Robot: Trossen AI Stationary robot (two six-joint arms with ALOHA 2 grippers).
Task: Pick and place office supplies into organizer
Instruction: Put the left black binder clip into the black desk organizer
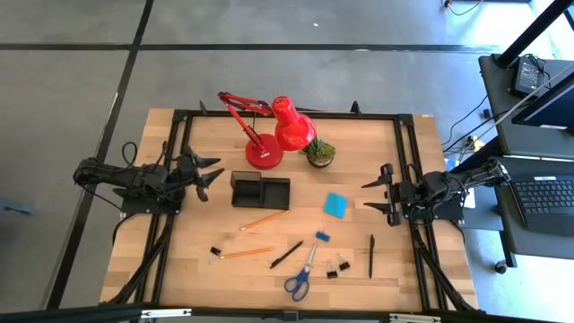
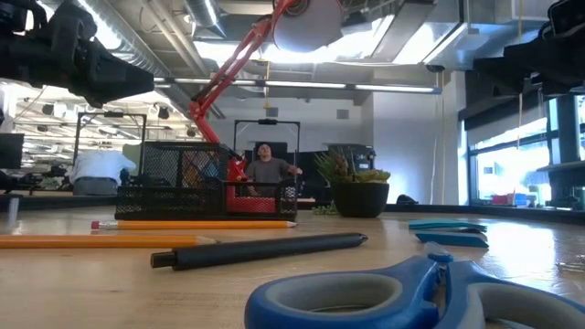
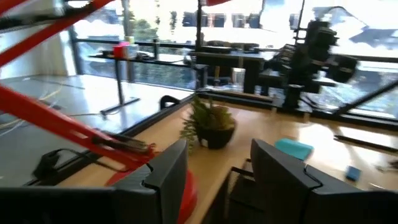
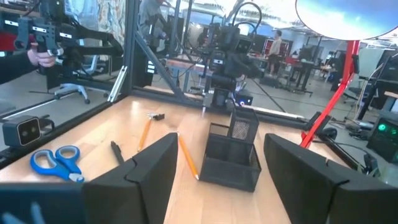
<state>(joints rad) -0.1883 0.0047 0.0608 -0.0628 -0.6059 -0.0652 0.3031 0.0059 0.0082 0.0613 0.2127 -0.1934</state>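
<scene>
The black mesh organizer (image 1: pixel 260 190) stands mid-table, resting on its base. In front of it lie two orange pencils (image 1: pixel 264 220) (image 1: pixel 244 254), two black pens (image 1: pixel 286 254) (image 1: pixel 371 256), blue-handled scissors (image 1: pixel 302 276), a blue note pad (image 1: pixel 335 205), a small blue eraser (image 1: pixel 322 236) and black binder clips (image 1: pixel 215 253) (image 1: pixel 337 267). My left gripper (image 1: pixel 211 175) hovers open, left of the organizer. My right gripper (image 1: pixel 369 196) hovers open, right of the note pad. In the right wrist view the organizer (image 4: pixel 233 152) shows between the open fingers, farther off.
A red desk lamp (image 1: pixel 269 135) and a small potted plant (image 1: pixel 319 152) stand behind the organizer, near the far edge. A black frame (image 1: pixel 404 144) runs around the table top. Bare wood lies between the note pad and the right gripper.
</scene>
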